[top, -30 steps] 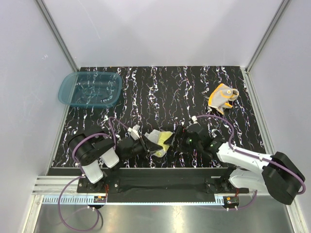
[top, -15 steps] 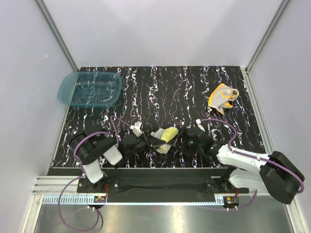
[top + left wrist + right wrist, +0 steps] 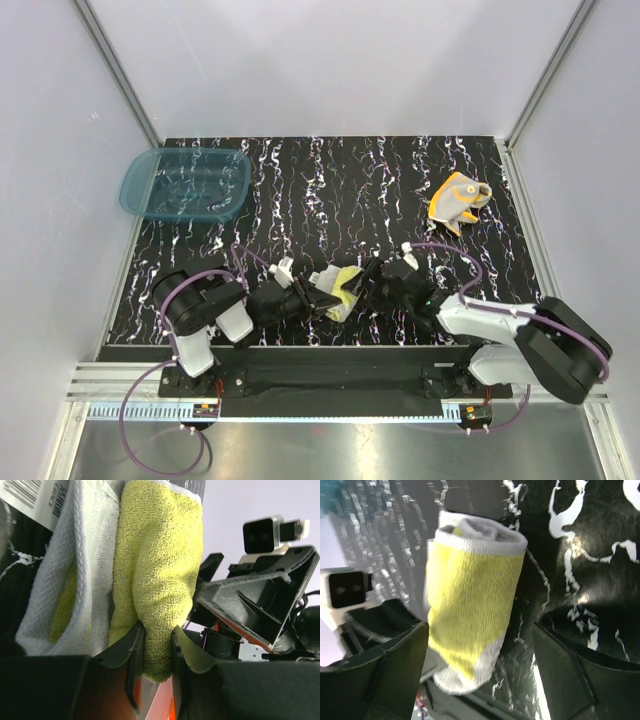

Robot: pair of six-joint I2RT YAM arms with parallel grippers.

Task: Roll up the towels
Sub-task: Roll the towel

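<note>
The pale yellow towel (image 3: 341,288) lies near the front edge of the table, rolled into a short tube with its grey-beige side showing at the ends (image 3: 470,600). My left gripper (image 3: 318,298) is shut on one end of it, and the yellow cloth is squeezed between the jaws (image 3: 157,640). My right gripper (image 3: 374,287) stands open to the right of the roll. Its fingers (image 3: 405,655) straddle the roll without pressing it. The orange towel (image 3: 458,200) lies crumpled at the far right of the table, away from both grippers.
A translucent teal basin (image 3: 185,183) sits at the back left corner. Black marbled mat (image 3: 330,190) covers the table, with grey walls on three sides. Both arm bases and purple cables crowd the front edge.
The right gripper moved down toward the yellow towel and narrowed slightly. The left gripper shifted slightly with the towel, which went from a loose fold to a tighter roll.
</note>
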